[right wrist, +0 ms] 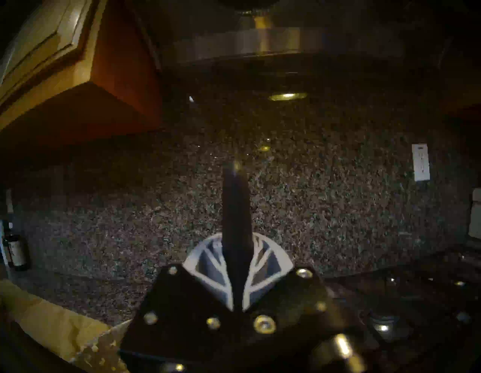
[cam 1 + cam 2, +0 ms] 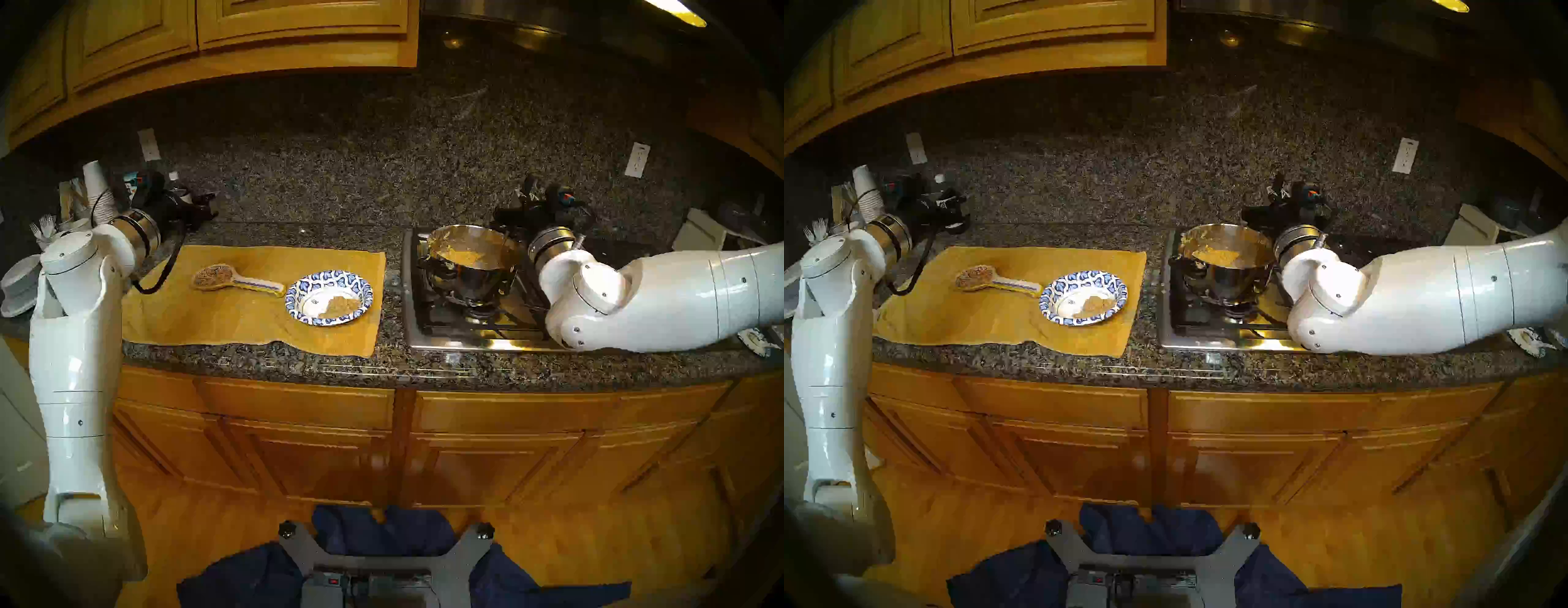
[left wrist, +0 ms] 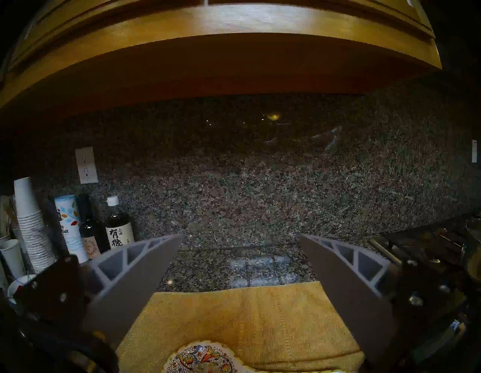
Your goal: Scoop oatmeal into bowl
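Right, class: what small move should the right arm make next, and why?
Probably dip into the pot for another scoop: the right gripper is shut on a dark handle beside it, oatmeal lies inside, and the bowl holds only a small heap.

My left arm [image 2: 72,373], frame left: glossy white rounded shells, thin seam lines, small dark screws. Polished metal wrist collar [image 2: 138,231] upper left, black looped cable [image 2: 163,271] below it. My right arm [image 2: 662,297], frame right: same white casing, round joint cap ringed with screws, silver wrist ring [image 2: 551,244]. My left gripper [image 3: 240,263]: grey fingers [image 3: 135,276] with triangular cut-outs, black mounts, silver bolts. My right gripper [image 1: 235,250]: pale ribbed fingers, black plate, brass-looking screws. Grey X-shaped base frame [image 2: 386,556], lower centre.
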You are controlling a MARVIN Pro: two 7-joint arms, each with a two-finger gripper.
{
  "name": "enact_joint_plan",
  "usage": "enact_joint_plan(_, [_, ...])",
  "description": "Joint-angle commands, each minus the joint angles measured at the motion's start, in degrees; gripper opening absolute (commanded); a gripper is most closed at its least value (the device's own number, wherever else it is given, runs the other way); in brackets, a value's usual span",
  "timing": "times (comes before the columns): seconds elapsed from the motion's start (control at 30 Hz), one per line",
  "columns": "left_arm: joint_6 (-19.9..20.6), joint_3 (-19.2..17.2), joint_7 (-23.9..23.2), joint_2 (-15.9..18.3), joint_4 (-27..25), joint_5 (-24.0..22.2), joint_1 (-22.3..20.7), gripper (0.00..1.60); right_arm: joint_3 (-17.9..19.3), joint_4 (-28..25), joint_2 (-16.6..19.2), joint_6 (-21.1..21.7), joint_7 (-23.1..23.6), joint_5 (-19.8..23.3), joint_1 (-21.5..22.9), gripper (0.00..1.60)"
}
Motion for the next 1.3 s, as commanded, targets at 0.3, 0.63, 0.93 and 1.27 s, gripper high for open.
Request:
enact_joint_plan(0.3, [-0.93,-0.25,-0.09,0.48,-1.55,-0.23,-1.81,1.6,5.98,-1.04,-3.02,5.13,11.78,16.27,-4.0,0.0])
enact_joint_plan(0.63, [-1.01,-0.23,-0.06,0.5,-1.55,-0.28,-1.81,1.6,9.62,-1.25,-0.77,10.24,16.24,27.25,-3.48,0.0])
enact_joint_plan(0.93, [-0.96,-0.22,-0.02,0.54,-1.55,-0.32,-1.78,1.6,10.89,-2.23,5.3,17.29,18.97,34.37,0.18,0.0])
enact_joint_plan(1.27, [-0.89,-0.2,0.02,0.59,-1.55,-0.38,-1.75,1.6,13.41,-1.06,8.84,18.1,21.33,39.89,1.2,0.0])
